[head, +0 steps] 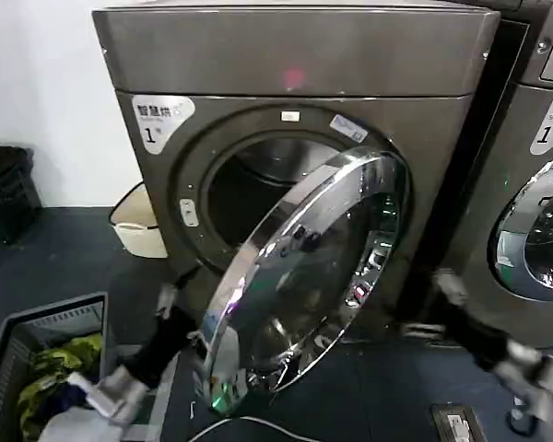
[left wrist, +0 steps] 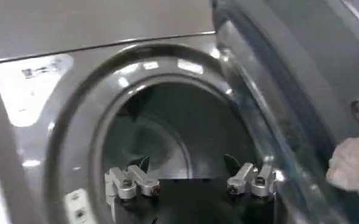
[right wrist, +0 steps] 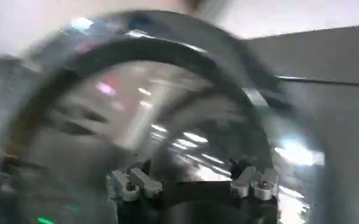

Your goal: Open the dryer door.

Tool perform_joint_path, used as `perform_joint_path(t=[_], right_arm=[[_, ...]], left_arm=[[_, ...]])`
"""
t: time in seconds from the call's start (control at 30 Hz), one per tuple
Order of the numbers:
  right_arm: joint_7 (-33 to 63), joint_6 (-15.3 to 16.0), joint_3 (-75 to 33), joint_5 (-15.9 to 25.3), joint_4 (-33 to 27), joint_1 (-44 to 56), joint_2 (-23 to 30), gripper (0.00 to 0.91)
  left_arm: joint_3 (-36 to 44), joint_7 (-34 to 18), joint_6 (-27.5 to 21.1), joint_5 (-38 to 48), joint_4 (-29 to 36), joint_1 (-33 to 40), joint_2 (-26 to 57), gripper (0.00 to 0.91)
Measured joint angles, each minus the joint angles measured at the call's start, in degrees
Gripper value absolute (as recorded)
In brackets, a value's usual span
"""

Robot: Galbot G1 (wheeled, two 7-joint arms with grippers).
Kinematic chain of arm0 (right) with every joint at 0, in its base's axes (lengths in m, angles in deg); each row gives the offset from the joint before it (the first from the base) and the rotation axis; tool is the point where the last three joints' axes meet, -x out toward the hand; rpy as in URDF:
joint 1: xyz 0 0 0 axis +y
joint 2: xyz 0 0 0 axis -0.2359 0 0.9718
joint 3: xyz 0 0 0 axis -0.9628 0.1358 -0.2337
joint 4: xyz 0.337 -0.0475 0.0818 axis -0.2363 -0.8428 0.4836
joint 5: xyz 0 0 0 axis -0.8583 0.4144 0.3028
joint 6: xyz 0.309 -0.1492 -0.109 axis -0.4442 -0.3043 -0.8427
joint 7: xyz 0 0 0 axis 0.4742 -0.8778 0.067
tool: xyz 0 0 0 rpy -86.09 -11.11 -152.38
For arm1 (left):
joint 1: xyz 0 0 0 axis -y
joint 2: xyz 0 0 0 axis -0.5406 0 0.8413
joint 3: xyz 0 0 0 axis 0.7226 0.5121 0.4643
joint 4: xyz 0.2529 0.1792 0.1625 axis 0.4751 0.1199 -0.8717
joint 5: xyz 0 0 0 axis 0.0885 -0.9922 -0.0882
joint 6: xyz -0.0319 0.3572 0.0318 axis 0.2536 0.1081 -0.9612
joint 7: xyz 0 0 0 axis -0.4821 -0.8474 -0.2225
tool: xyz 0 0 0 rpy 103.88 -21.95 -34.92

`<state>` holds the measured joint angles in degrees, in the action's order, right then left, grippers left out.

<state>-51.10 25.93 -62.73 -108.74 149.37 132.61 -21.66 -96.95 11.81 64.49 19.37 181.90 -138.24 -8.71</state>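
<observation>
**The round door is swung out, and both claws hold nothing**

The dryer (head: 295,64) stands in front of the robot, a big bronze-grey box with a white label marked 1 at about 10 o'clock from its round hole. The dryer door (head: 304,285) is already swung well out. Its hinge is on the side at 3 o'clock, and its free edge hangs down toward 7 o'clock, near the floor. I can look straight into the dark drum behind it.

The left gripper (head: 170,299) sits low at about 8 o'clock from the door, just beside the free edge. In the left wrist view the left gripper's 2 fingers stand spread apart with nothing between them, facing the open hole. The right gripper (head: 447,285) is low at about 4 o'clock, near the hinge side. In the right wrist view its fingers are spread too, empty, with the shiny ring (right wrist: 167,67) of the door close ahead.

I think the door is heavy and stiff, because it is a wide metal ring around thick glass. It turns only on its hinge. The chrome looks smooth and slippery, so a claw could slide off it. The glass could crack if hit hard. The best place to push or hook is the free edge, far from the hinge, where a small push turns it most.

A second machine (head: 535,184) stands at 3 o'clock. A basket of clothes (head: 46,368) sits at 8 o'clock on the floor.
</observation>
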Motion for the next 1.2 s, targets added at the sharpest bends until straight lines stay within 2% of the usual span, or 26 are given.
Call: perform_joint_path(t=[0.17,0.23,0.37,0.53,0.73,0.93,1.2], right_arm=[[17.0,6.0,-11.0,4.9,1.3,5.8,8.0,0.907],[20.8,8.3,-15.8,7.9,0.7,5.9,11.2,0.907],[27.5,13.5,-25.3,9.8,-0.7,5.2,16.3,0.907],[33.3,16.7,-35.6,12.5,-3.2,4.2,19.5,0.907],[34.9,15.9,-44.8,12.9,-6.4,5.2,20.1,0.907],[35.8,19.1,-50.4,12.9,-7.8,6.1,20.1,0.907],[35.6,19.5,-56.2,11.8,-11.0,7.2,19.0,0.907]], left_arm=[[5.1,0.0,0.8,1.3,-2.2,4.0,1.7,0.907],[7.1,0.0,1.0,1.8,-3.2,5.5,2.3,0.907],[10.9,0.0,1.2,2.7,-4.8,8.4,2.9,0.907],[15.9,0.0,1.3,2.9,-6.9,12.3,2.4,0.907],[22.5,0.0,1.5,2.7,-10.4,17.3,0.4,0.907],[29.7,0.1,1.4,2.6,-14.6,23.4,-2.4,0.907],[37.8,0.1,1.4,2.3,-21.5,32.6,-8.0,0.907]])
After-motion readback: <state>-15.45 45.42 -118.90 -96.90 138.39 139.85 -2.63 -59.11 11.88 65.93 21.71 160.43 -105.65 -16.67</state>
